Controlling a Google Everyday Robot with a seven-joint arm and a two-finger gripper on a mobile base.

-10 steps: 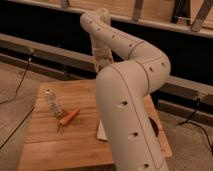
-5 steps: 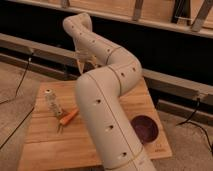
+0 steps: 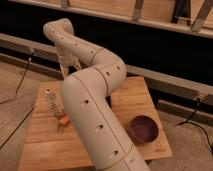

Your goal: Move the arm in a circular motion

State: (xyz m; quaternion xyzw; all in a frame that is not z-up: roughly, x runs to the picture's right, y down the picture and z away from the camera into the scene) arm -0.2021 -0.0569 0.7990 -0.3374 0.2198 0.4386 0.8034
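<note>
The arm (image 3: 95,120) is a thick cream-white tube with rounded joints and small dark screw holes. It rises from the bottom middle, bends at an elbow (image 3: 112,75) above the wooden table (image 3: 130,95) and reaches back left. The gripper (image 3: 67,64) hangs down from the arm's far end, above the table's back left edge and apart from the things on it.
A small pale bottle-like object (image 3: 51,101) stands on the left of the table with an orange carrot-like piece (image 3: 63,121) in front of it. A dark purple bowl (image 3: 144,129) sits at the front right. Cables (image 3: 20,85) lie on the floor to the left. A ledge (image 3: 170,82) runs behind.
The arm has swung to the left. Its elbow and end moved left, uncovering the right of the table and the purple bowl.
</note>
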